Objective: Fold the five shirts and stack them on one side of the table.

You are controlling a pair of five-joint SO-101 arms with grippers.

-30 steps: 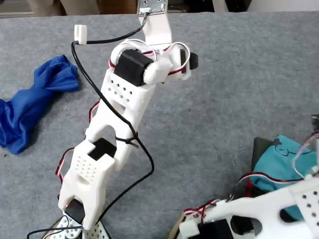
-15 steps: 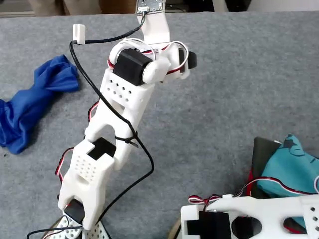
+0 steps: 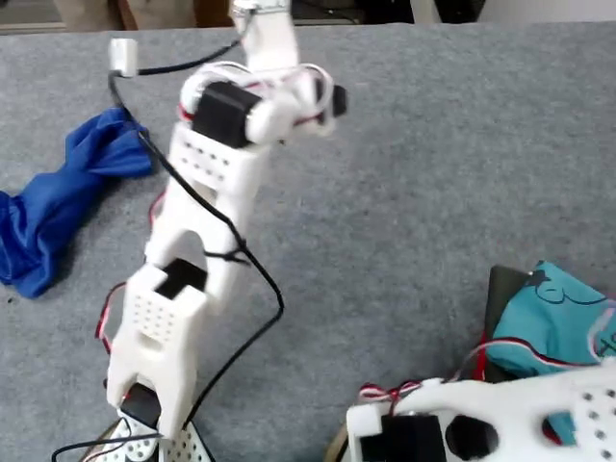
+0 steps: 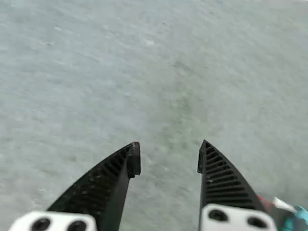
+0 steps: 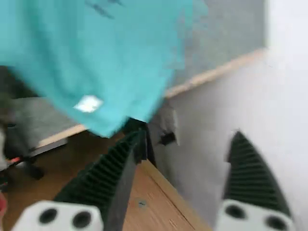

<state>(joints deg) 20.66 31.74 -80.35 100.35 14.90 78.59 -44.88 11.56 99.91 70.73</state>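
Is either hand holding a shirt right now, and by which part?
Neither. The left hand is open over the grey table; the right hand is open beside the teal shirt.

Matt, fuzzy table (image 3: 433, 173); soft cloth teal shirt (image 3: 549, 313).

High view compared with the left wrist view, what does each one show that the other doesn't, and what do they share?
High view adds the crumpled blue shirt at the table's left side, the left arm stretched across the table, and the right arm at the near edge. Left wrist view adds the left gripper, open, above bare covering. Both share the grey table, and possibly the teal shirt, a sliver in the wrist view.
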